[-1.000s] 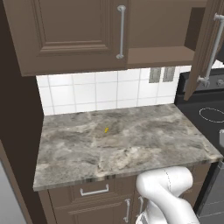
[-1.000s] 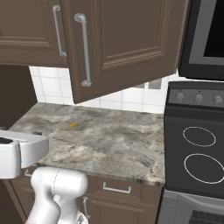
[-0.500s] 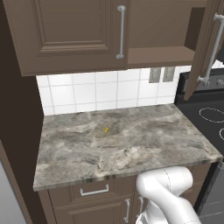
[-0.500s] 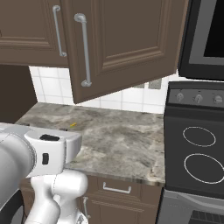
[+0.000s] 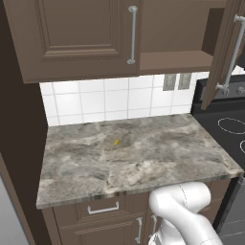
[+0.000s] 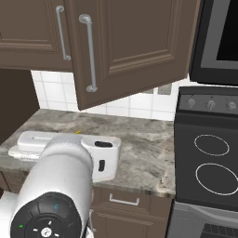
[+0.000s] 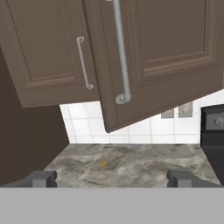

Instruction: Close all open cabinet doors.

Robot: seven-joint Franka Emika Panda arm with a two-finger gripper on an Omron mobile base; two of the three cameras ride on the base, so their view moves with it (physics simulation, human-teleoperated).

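Observation:
Two upper cabinet doors hang over the counter. The left door (image 5: pixel 81 38) sits flush and closed. The right door (image 5: pixel 224 52) stands swung out toward me, leaving the shelf space (image 5: pixel 174 28) behind it exposed. From the right side the same open door (image 6: pixel 135 46) angles out over the counter, its silver bar handle (image 6: pixel 88 53) facing me. In the hand view the open door (image 7: pixel 166 57) and its handle (image 7: pixel 120 52) loom close above. My gripper (image 7: pixel 113 179) is open and empty, fingertips (image 7: pixel 41 178) far apart, well below the door and apart from it.
A grey marble counter (image 5: pixel 134 158) holds a tiny yellow speck (image 5: pixel 116 141). The black stove (image 6: pixel 209 158) stands to the right, with a microwave (image 6: pixel 218 37) above it. Drawers and closed lower doors (image 5: pixel 119 232) sit under the counter. My white arm (image 6: pixel 60 186) fills the near left.
My arm has swung up and forward, growing much larger in the right base view. The cabinet doors and the counter have not moved.

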